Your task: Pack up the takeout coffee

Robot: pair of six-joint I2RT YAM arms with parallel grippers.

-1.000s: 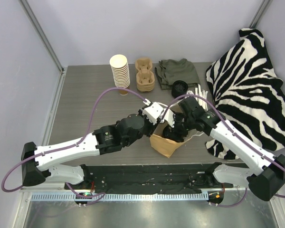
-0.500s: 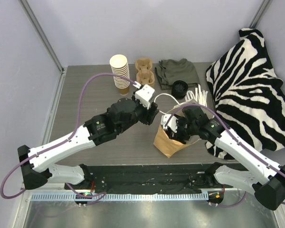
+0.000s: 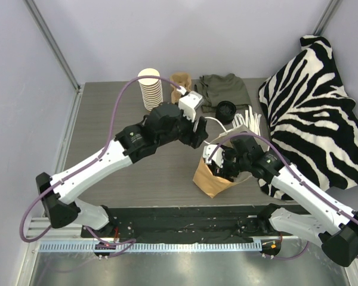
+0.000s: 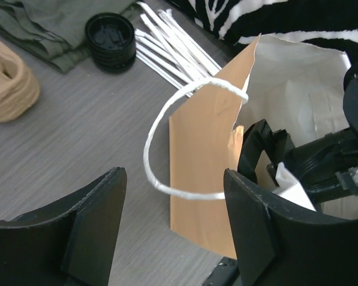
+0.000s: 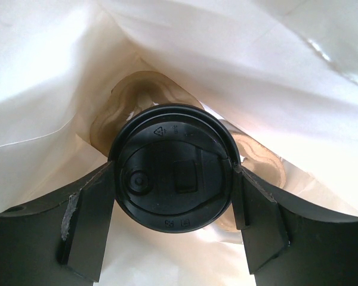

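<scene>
Have the takeout coffee cup with round black plastic lid (image 5: 173, 167) down inside the tan paper bag with white cord handle (image 3: 210, 177), lid up, only the lid showing. Sits on a beige moulded-pulp cup carrier (image 5: 131, 95) at the bag bottom. Reaches into the bag mouth with the right gripper (image 3: 222, 167), fingers (image 5: 86, 217) pressed on both sides of the lid rim, so clamped on the cup. Holds the left gripper (image 4: 173, 220) spread wide and empty above the grey wood-grain table (image 3: 107, 131), cord loop in view between its fingers, not touching them. Versus a second ago: left arm off the bag mouth and swung toward the far side, wrist now in front of the stack of tan pulp carriers (image 4: 9, 80), partly hiding it in the top view; right gripper still in the bag; bag more upright than then. Around: tall stack of lidless white-rimmed brown cups (image 3: 150, 89) at the far edge, folded olive-green cloth (image 3: 224, 88), short stack of loose black lids (image 4: 110, 40) at its near edge, white paper-wrapped straws (image 4: 173, 50) just beside the lids, zebra-print fabric (image 3: 313, 107) along the right side.
</scene>
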